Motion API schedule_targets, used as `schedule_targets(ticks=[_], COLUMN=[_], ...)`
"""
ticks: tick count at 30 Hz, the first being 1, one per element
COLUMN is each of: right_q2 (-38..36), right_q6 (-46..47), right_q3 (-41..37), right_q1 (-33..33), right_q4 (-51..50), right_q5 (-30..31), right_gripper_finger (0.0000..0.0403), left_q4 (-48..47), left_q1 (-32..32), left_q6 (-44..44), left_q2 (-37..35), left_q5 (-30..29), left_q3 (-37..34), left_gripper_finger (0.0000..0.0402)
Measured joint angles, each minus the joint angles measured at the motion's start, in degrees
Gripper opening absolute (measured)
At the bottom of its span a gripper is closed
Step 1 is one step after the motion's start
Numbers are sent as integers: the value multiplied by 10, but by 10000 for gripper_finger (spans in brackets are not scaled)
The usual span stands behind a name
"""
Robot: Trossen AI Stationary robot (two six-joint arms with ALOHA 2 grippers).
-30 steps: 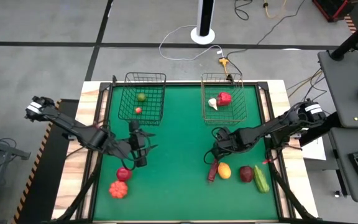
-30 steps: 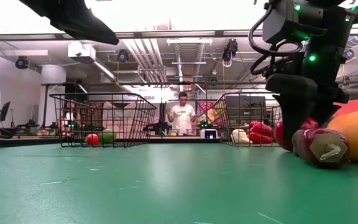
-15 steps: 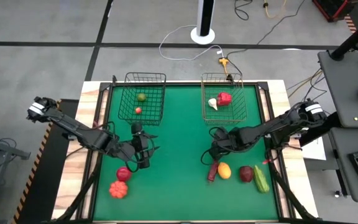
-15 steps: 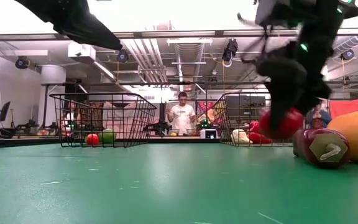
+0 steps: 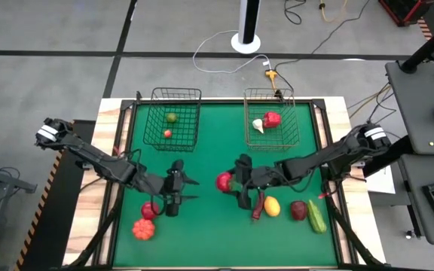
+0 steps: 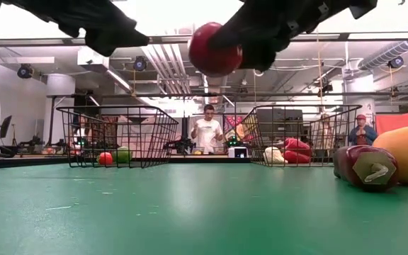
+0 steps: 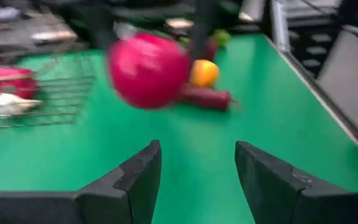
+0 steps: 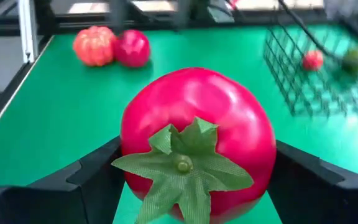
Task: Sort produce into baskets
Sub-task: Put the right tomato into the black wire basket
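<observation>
One red tomato [image 8: 197,143] is held between the fingers of the right gripper [image 5: 232,182], lifted clear of the green table [image 5: 209,226] near its middle; the fingers are spread wide around the fruit, its green calyx turned toward the wrist. Both baskets lie on the far side of it: the black basket [image 5: 175,120] to the far left, the copper basket [image 5: 271,120] to the far right (a red piece and a white piece are already lying in it). The tomato is round, so no long axis matters. The left gripper [image 5: 178,197] is moving just left of it, fingers partly open and empty, with a magenta fruit [image 5: 150,210] near it.
</observation>
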Motion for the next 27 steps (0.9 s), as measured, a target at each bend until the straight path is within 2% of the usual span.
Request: schedule_targets(ticks=[3,8,13,20,27], right_q2=[13,35,53,57,58], right_q6=[-44,-58,-60,-60,-60], right_q3=[0,8,23,36,36], right_q1=[4,4,4,4,4], right_q4=[40,41,39,23,21], right_q5=[2,4,1,1,-4], right_gripper_finger=[315,315,315,315,315], left_q4=[3,33,60,131,136], left_q1=[5,12,22,27,32], left_q6=[-12,-11,7,82,131], left_q2=[0,14,38,79,114], left_q5=[-32,-33,-66,-63,-31], left_q3=[3,5,6,7,32], left_gripper_finger=[188,192,222,271,281])
